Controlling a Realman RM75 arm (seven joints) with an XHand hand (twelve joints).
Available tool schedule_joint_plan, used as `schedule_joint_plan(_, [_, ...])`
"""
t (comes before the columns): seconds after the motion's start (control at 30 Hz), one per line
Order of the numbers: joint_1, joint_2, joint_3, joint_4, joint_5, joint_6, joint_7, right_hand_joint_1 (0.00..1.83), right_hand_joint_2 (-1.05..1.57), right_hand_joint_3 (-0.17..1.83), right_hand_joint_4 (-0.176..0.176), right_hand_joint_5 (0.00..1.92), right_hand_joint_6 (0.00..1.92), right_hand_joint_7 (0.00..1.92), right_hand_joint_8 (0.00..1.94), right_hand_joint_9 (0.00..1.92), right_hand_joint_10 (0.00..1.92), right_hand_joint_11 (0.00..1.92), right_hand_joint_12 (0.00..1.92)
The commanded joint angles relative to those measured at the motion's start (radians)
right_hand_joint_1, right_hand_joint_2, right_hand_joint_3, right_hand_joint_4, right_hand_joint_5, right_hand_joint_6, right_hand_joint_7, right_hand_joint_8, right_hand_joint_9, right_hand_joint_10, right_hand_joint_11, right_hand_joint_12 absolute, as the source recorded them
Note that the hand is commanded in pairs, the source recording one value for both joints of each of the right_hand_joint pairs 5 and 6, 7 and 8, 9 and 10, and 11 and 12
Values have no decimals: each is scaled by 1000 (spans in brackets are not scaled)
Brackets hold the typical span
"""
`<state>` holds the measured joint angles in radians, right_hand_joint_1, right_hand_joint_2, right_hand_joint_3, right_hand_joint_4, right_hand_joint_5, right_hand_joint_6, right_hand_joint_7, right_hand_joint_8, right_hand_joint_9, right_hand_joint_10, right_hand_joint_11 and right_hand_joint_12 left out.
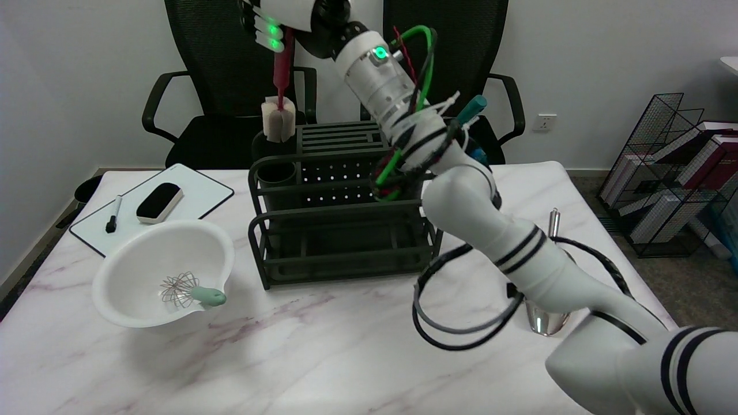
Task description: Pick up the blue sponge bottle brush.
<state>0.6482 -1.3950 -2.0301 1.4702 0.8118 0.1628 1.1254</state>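
The right hand (281,20), partly cut off by the top edge, grasps a red-handled sponge brush (279,118) above the black rack (340,230) (rear left corner). The blue sponge bottle brush (471,109) stands at the rack's right end, its head hidden behind the arm.
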Motion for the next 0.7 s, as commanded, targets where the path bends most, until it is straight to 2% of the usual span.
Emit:
schedule_joint_plan(0.03, [-528, 146, 4, 386, -24, 316, -9, 1008, 1571, 392, 0, 1920, 1920, 1920, 1920, 1920, 1920, 1920, 1920])
schedule_joint_plan(0.27, [-721, 184, -19, 385, -73, 566, -22, 1007, 1571, 371, 0, 1920, 1920, 1920, 1920, 1920, 1920, 1920, 1920])
schedule_joint_plan(0.5, [-905, 304, -43, 347, -74, 831, -60, 1003, 1571, 385, 0, 1920, 1920, 1920, 1920, 1920, 1920, 1920, 1920])
schedule_joint_plan(0.7, [-1014, 290, -84, 260, -93, 1067, -65, 1013, 1571, 425, 0, 1920, 1920, 1920, 1920, 1920, 1920, 1920, 1920])
